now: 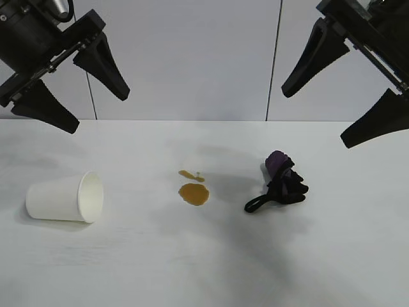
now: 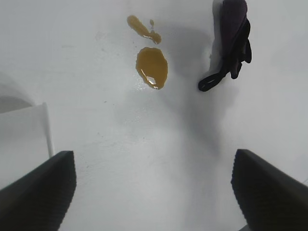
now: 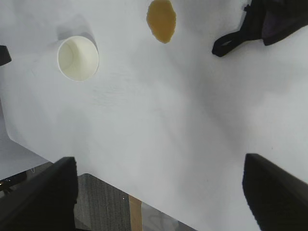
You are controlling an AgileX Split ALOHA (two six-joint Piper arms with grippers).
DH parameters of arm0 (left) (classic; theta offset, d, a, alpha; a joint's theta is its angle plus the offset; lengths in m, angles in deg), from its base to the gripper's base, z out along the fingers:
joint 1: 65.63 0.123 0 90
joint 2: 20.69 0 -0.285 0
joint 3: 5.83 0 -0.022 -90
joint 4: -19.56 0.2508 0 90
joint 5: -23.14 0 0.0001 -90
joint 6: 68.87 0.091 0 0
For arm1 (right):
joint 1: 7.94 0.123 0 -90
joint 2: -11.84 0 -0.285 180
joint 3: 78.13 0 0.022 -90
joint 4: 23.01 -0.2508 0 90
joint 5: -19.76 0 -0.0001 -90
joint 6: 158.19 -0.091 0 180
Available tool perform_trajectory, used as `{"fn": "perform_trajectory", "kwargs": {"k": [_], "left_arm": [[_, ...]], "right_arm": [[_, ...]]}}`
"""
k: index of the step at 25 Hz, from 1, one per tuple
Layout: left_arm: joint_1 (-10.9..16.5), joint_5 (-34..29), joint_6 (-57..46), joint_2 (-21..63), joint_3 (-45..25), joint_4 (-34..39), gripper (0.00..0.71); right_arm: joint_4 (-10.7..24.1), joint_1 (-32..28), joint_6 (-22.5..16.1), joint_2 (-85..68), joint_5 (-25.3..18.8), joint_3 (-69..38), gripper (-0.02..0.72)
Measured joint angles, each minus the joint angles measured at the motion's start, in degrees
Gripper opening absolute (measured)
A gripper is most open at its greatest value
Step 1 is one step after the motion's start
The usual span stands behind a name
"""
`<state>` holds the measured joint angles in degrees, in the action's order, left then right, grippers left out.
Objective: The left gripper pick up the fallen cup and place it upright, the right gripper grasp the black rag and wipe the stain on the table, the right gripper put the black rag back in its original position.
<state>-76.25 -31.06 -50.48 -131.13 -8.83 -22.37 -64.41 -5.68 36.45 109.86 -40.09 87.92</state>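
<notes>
**Both arms poised high, nothing yet touched**

Nearest the exterior camera is a bare stretch of the white surface (image 1: 204,268). Beyond it, three things lie roughly in a row across the middle.

At the left, the cup (image 1: 64,198) lies on its side with its open mouth turned toward the centre, which fits a spill: the stain (image 1: 193,193), an amber oval blot with a smaller streak just behind it, sits in the direction the mouth faces, well apart from the rim. To the right of the stain, near it but not touching, the black rag (image 1: 283,182) sits bunched, its purple patch on the far side and its thin loop trailing toward the camera.

Farther back and above, the left gripper (image 1: 71,86) hangs over the cup's end of the surface with its jaws spread wide and holding nothing. The right gripper (image 1: 342,105) hangs over the rag's end, jaws likewise wide and empty. Each arm seems stationed over the thing it is meant to handle, so the job looks unstarted: cup down, stain wet, rag at rest. Righting the cup appears to be the step in hand.
</notes>
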Motion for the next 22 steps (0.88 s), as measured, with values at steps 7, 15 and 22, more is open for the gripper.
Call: {"fn": "perform_trajectory", "kwargs": {"k": [7, 15, 22], "left_arm": [[0.0, 0.0, 0.0, 0.0, 0.0, 0.0, 0.633], [0.0, 0.06, 0.0, 0.0, 0.0, 0.0, 0.633], [0.0, 1.55, 0.0, 0.0, 0.0, -0.11, 0.633]], "right_arm": [[0.0, 0.0, 0.0, 0.0, -0.04, 0.0, 0.638], [0.0, 0.0, 0.0, 0.0, -0.06, 0.0, 0.638], [0.0, 0.0, 0.0, 0.0, -0.06, 0.0, 0.638]]}}
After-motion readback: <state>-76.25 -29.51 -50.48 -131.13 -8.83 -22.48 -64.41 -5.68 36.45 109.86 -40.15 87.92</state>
